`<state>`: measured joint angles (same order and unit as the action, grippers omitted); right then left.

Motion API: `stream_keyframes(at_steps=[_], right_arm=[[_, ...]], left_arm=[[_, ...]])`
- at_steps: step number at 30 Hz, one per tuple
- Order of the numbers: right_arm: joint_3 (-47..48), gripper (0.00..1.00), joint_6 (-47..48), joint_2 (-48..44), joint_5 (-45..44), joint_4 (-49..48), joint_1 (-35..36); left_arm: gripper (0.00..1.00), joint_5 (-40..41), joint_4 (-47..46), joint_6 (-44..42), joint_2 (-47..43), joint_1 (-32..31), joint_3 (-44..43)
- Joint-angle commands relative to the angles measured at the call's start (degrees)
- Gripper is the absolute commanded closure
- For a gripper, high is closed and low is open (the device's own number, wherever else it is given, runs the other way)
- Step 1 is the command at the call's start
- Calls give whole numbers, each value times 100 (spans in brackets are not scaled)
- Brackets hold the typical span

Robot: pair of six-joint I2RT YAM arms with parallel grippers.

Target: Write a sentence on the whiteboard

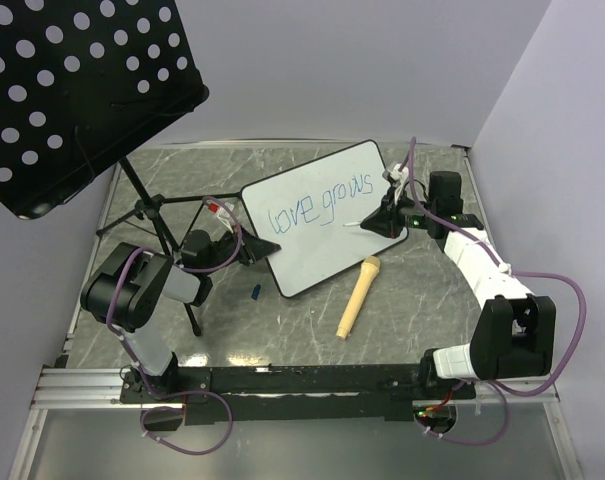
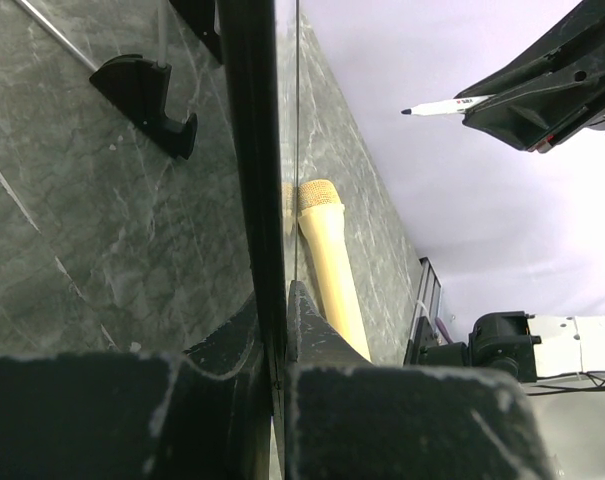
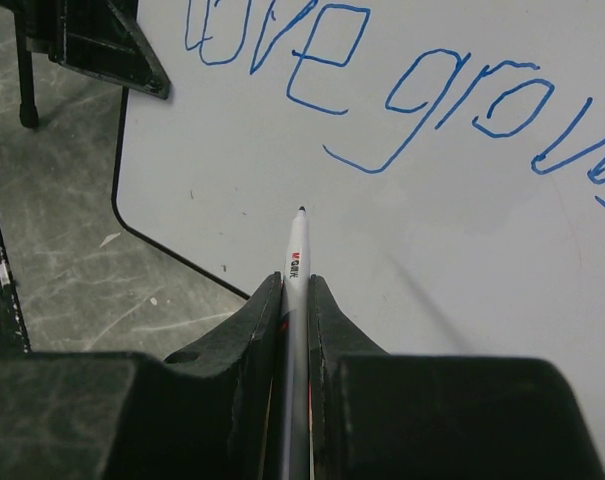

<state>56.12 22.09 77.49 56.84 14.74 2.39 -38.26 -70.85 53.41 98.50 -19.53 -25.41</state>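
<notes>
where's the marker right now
In the right wrist view the marker is clamped in the right gripper, its tip pointing at bare whiteboard just below the blue sentence.

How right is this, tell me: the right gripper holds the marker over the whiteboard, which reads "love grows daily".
Wrong. The top external view shows the sentence reads only "love grows"; "daily" is unwritten. The right gripper does hold the marker over the whiteboard.

Sentence (image 3: 397,95) end cut off by right edge; whiteboard (image 2: 252,180) face hidden edge-on.
</notes>
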Motion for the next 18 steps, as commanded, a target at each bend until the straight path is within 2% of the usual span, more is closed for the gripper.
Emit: stream_keyframes(at_steps=[1,18], right_arm=[[66,100,199,29,64,-42,59],[66,100,964,214,-867,64,569]], left_arm=[[99,-226,-1098,-190,-252,-51,-8],[99,-191,-1300,-76,-191,-77,45]])
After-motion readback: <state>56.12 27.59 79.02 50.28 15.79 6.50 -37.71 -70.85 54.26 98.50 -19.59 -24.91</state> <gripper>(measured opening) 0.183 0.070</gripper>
